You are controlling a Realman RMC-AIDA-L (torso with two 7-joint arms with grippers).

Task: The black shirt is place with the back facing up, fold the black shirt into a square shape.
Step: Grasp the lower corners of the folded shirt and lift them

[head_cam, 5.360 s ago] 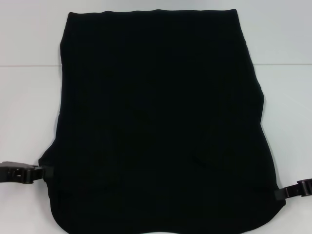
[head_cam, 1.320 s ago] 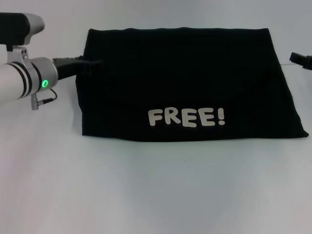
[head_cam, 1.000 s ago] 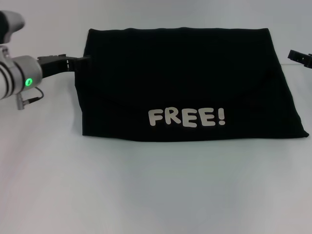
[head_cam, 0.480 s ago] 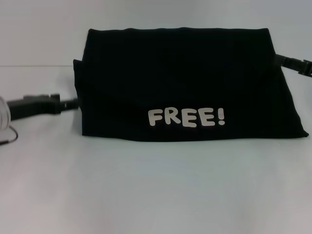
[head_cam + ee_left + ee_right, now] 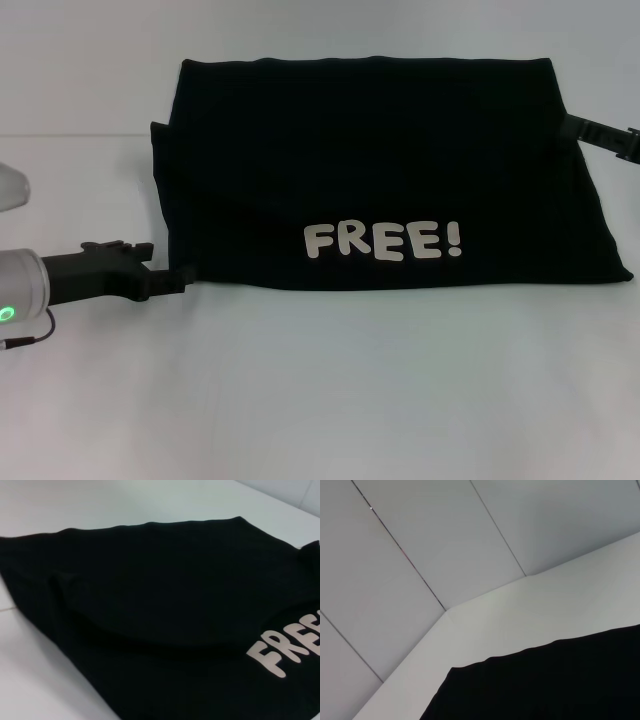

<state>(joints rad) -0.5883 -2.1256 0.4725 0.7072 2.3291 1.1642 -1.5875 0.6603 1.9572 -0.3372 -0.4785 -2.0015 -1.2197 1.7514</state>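
1. The left gripper (image 5: 178, 279) reached the black shirt's (image 5: 380, 170) near left corner, its fingertips at the hem; they were parted, not pinched on cloth.
2. The right gripper (image 5: 575, 125) was by the shirt's far right edge; whether it was open or closed, and whether it touched the cloth, could not be told.
3. The black shirt lay folded into a wide band on the white table (image 5: 330, 390), spread flat, with pale lettering "FREE!" (image 5: 383, 241) facing up near its front edge.
4. In the left wrist view the shirt (image 5: 150, 610) showed a soft fold ridge beside the lettering (image 5: 287, 647).
5. The right wrist view showed the shirt's edge (image 5: 555, 685) on the table (image 5: 530, 615).
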